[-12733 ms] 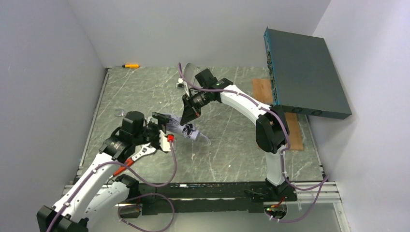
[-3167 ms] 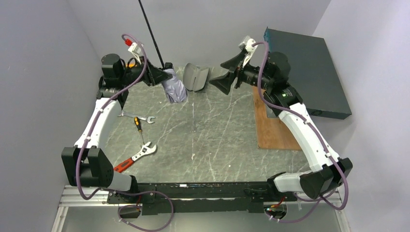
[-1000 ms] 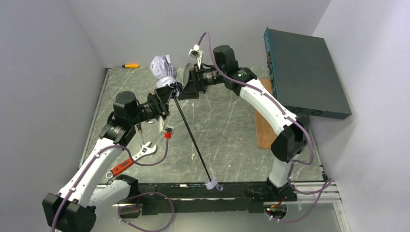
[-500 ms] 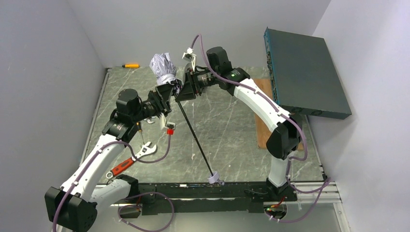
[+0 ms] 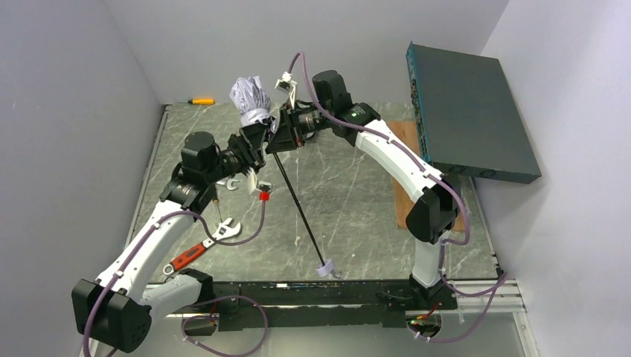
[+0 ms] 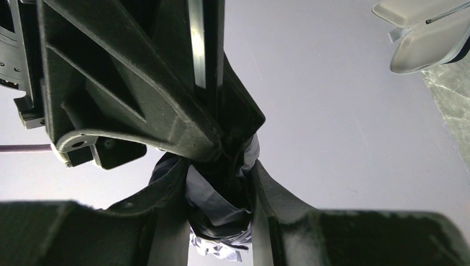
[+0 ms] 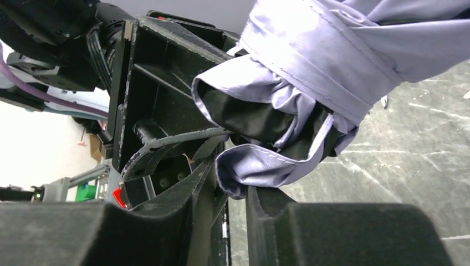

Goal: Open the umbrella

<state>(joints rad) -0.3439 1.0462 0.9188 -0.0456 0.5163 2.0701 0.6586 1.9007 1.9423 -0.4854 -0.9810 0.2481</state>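
We see the grey veined counter [image 5: 357, 223] filling the floor of the white-walled cell. At 2 o'clock a large dark teal box [image 5: 469, 111] leans tilted against the right wall, with a wooden board [image 5: 408, 132] lying flat on the counter below it.

The right arm [image 5: 402, 160] reaches from 5 o'clock up and across to 12 o'clock, and the left arm [image 5: 149, 245] reaches from 7 o'clock towards the same spot, so the two wrists meet nose to nose above the far middle of the counter.

Between them is the umbrella [image 5: 251, 97], held aloft at about 12 o'clock. Its canopy is a gathered pale bundle with black lining, pointing up and away. Its thin black shaft [image 5: 298, 208] slants down towards 6 o'clock, ending in the small pale handle [image 5: 325, 269] close to the near edge.

The left jaws are clamped on the neck of the bundle, dark folds squeezed between them. The right jaws are drawn narrow just beside, with a fold of the canopy's hem at their tips.

At 8 o'clock lies a red-handled adjustable wrench [image 5: 201, 245], with a silver spanner [image 5: 229, 184] further in, partly under the left arm. A small yellow tool [image 5: 201, 100] sits in the 11 o'clock corner.
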